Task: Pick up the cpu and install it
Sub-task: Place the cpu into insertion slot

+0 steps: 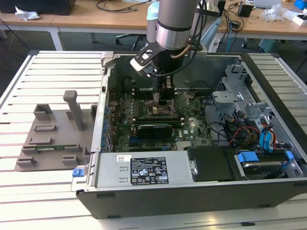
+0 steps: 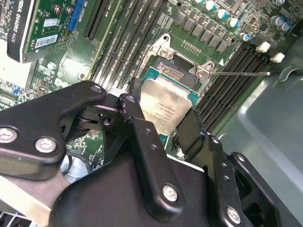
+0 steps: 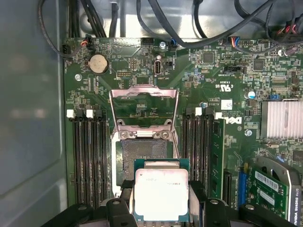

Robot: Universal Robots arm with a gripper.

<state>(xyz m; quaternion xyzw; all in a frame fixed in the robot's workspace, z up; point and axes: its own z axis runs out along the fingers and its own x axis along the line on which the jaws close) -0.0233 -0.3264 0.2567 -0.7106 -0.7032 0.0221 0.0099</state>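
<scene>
We are holding the cpu [image 3: 162,196] clamped in the claw [image 3: 161,187] just above the open socket [image 3: 142,153], and we are judging that a slight tilt or offset could bend pins.

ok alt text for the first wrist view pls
The claw holds the cpu by two edges, lid up, at the edge of the open socket on a green motherboard. The socket's metal frame is flipped up.

cpu [image 2: 165,106] near edge in view | socket [image 2: 173,70] partly covered by cpu
</scene>
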